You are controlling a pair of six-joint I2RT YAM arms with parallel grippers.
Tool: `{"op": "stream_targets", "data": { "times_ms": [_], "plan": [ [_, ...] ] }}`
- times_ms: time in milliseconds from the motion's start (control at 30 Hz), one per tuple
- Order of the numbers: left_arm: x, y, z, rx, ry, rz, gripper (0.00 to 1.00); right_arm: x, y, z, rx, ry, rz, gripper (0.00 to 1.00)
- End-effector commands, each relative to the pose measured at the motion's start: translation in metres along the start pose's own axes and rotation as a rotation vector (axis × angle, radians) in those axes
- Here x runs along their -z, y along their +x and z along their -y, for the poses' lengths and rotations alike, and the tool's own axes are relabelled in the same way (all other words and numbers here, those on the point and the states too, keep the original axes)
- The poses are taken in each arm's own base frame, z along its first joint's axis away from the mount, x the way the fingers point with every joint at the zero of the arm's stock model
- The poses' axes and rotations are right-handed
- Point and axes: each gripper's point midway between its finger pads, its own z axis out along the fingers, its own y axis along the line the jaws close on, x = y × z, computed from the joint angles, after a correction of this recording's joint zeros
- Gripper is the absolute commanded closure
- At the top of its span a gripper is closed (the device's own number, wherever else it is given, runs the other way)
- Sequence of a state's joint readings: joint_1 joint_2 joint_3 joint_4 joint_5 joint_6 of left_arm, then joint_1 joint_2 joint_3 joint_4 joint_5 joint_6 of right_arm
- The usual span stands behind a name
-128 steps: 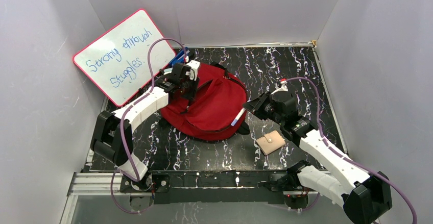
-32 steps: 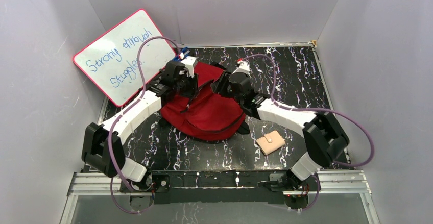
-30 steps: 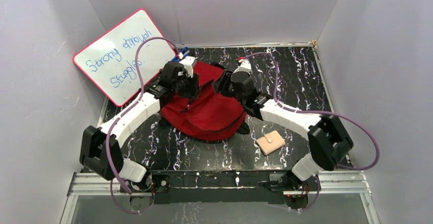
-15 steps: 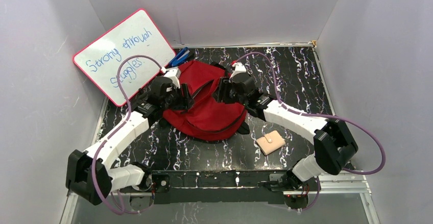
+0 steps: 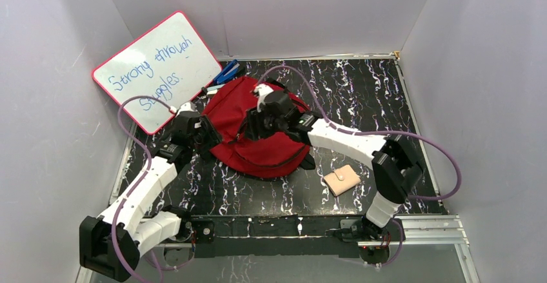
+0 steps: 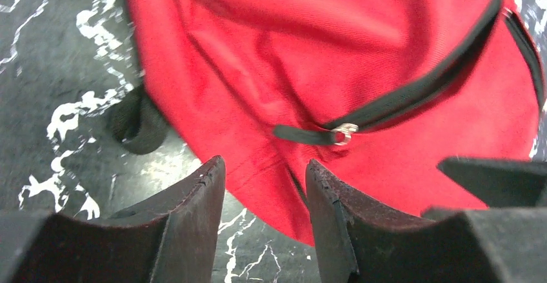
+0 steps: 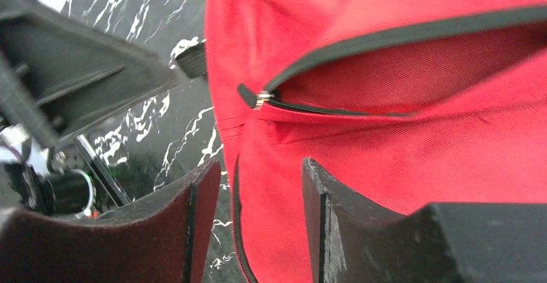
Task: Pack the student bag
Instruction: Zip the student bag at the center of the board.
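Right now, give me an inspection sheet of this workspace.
Surface: black marbled table.
Job's things: red bag lying flat mid-table, main zip partly open.
Clutter: beige wallet right of bag, apart from it; whiteboard leaning at left wall; blue item behind bag.
Grippers: left gripper open at bag's left edge, empty; right gripper open over bag, empty.
Cables: purple cable looping off each arm.
Surroundings: plain grey walls on three sides.
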State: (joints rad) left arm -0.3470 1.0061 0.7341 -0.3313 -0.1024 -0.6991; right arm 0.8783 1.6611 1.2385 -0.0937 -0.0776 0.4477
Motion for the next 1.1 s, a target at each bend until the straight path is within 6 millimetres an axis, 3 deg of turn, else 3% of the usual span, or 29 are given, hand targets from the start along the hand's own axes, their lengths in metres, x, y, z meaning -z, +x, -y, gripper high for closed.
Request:
{"op": "stream_targets", "data": {
  "times_ms": [0,200,333,500,567,867,1067],
  "plan": [
    [0.002,0.002,-0.031,0.198,-0.097,0.013,0.54,0.0,-0.021,-0.049,0.331,-0.151,0.057,0.41],
    [-0.002,0.004,-0.04,0.408,-0.056,0.008,0.51,-0.006,-0.045,-0.062,0.576,-0.211,0.212,0.42],
    [-0.004,0.008,-0.039,0.466,-0.01,0.0,0.48,0.002,-0.06,-0.076,0.864,-0.262,0.465,0.42],
    [-0.002,0.002,-0.042,0.458,-0.011,0.023,0.48,-0.01,-0.021,-0.093,1.254,-0.435,0.378,0.34],
    [-0.001,0.0,-0.043,0.447,-0.012,0.028,0.48,-0.017,-0.015,-0.095,1.336,-0.453,0.354,0.35],
    [0.001,0.001,-0.046,0.434,-0.01,0.039,0.48,-0.058,0.013,-0.079,1.554,-0.42,0.199,0.43],
    [0.001,0.002,-0.054,0.434,-0.042,0.046,0.48,-0.077,0.02,-0.074,1.59,-0.394,0.164,0.46]
  ]
}}
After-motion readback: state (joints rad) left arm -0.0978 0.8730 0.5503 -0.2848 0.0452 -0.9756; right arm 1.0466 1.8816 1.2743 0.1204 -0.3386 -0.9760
